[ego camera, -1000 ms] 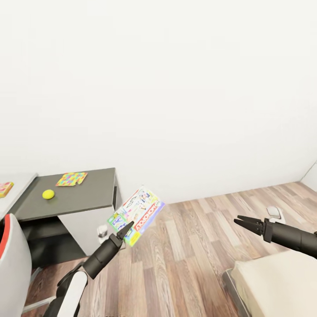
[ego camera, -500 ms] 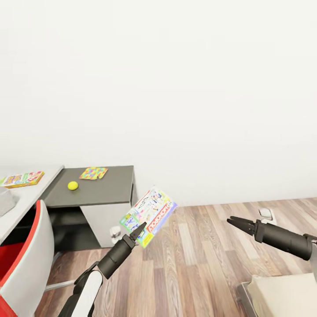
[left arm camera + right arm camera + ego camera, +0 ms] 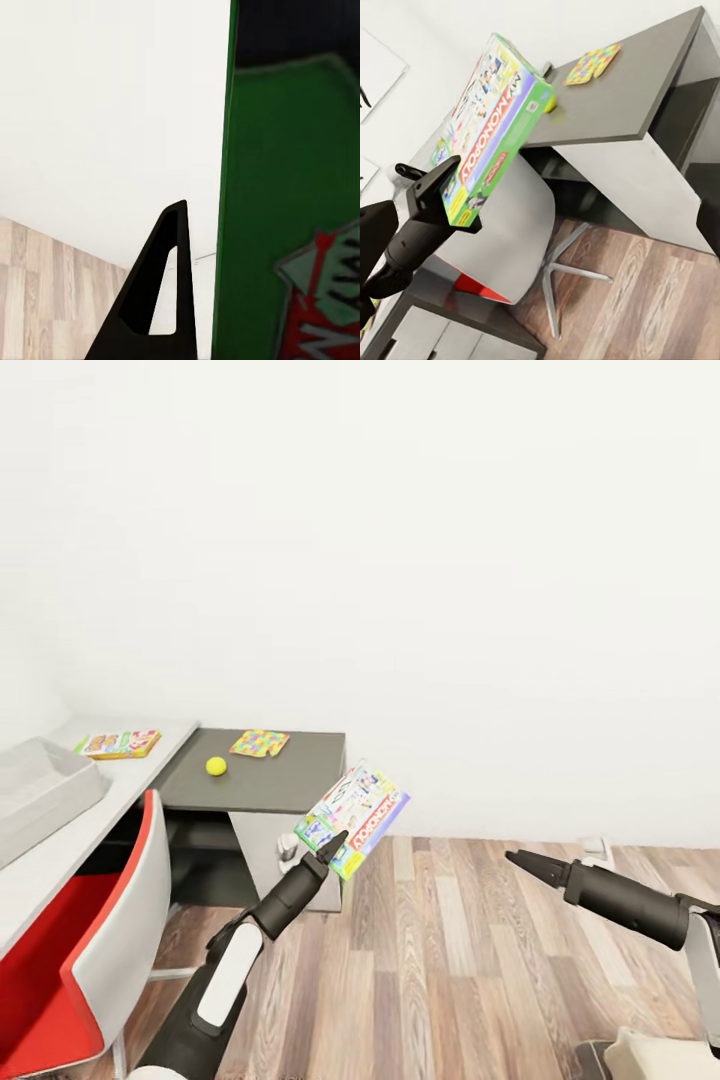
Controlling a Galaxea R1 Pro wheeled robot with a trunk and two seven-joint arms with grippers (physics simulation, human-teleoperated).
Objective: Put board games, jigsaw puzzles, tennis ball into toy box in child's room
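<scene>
Fingers of the left gripper (image 3: pixel 333 849) are clamped on the lower corner of the green-edged board game (image 3: pixel 353 820), which is held tilted in the air, off the near end of the dark counter (image 3: pixel 290 785), above the wood floor (image 3: pixel 450 960). Since it's pinched by one corner only, the carry is probably best done slowly so the box isn't swung loose, and it should be levelled before it's lowered. The toy box (image 3: pixel 45 790) sits on the light grey wing to the left, so the board game has to be brought across past the red and white chair (image 3: pixel 110 930) without the backrest being clipped. Waiting on the counter are the tennis ball (image 3: pixel 216 766), a jigsaw puzzle (image 3: pixel 260 743) just behind it, and another board game (image 3: pixel 118 743) near the toy box. Right gripper (image 3: pixel 520 859) is held out empty, fingers open, well apart from everything.
</scene>
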